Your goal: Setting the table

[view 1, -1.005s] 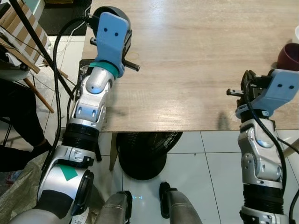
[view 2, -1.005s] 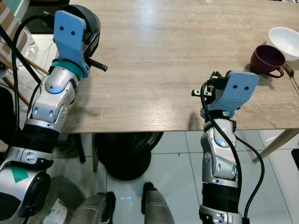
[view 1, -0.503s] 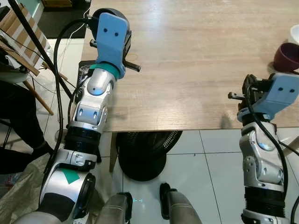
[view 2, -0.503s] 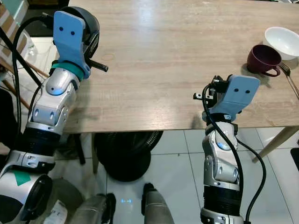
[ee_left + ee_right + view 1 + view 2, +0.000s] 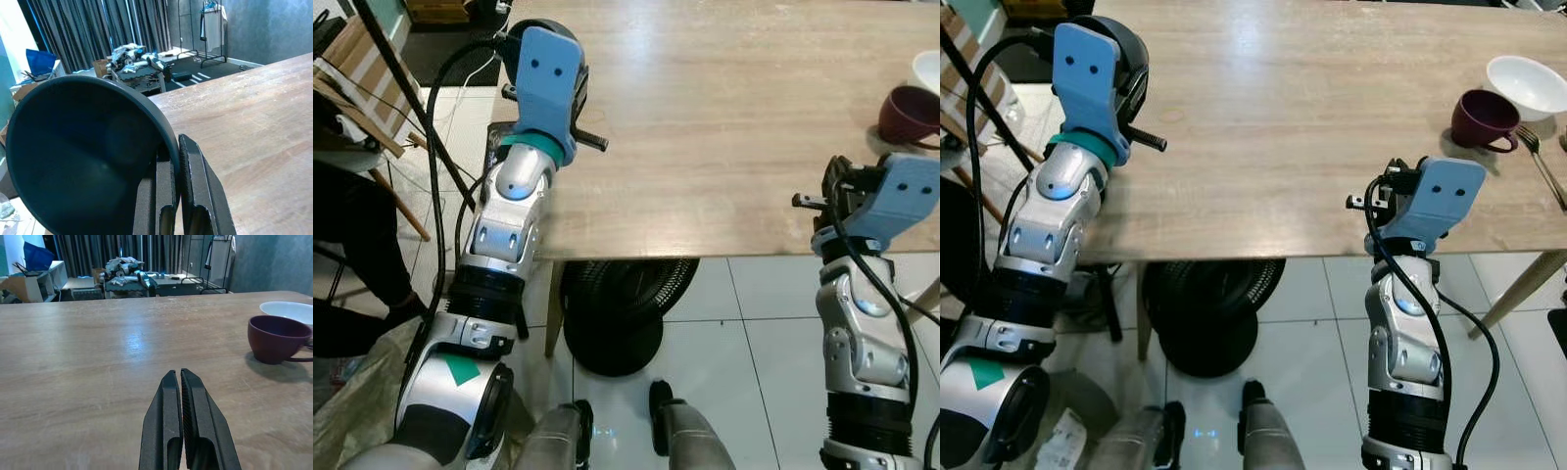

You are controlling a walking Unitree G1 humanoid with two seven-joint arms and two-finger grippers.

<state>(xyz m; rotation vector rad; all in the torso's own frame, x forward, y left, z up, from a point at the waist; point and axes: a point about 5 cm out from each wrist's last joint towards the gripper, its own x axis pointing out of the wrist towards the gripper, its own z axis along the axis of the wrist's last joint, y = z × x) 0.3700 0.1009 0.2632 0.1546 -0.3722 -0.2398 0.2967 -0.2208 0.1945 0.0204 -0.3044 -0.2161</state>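
My left gripper (image 5: 172, 161) is shut on the rim of a black bowl (image 5: 78, 161), held above the near left corner of the wooden table (image 5: 1283, 117); the bowl (image 5: 1126, 59) peeks out behind the blue wrist mount. My right gripper (image 5: 179, 387) is shut with nothing in it, low over the table's near right edge. A dark red cup (image 5: 1481, 117) stands at the far right, with a white bowl (image 5: 1528, 83) just behind it and a fork (image 5: 1540, 162) beside it. The cup (image 5: 276, 340) lies ahead and to the right of the right gripper.
A black fan (image 5: 1205, 313) stands on the tiled floor under the table. A wooden chair and cables (image 5: 382, 108) crowd the left side. A table leg (image 5: 1518, 294) slants at the right. The table's middle is bare wood.
The camera has shifted back a little, so the table's near edge and the cup sit higher in the picture. Both grippers hold the same pose.
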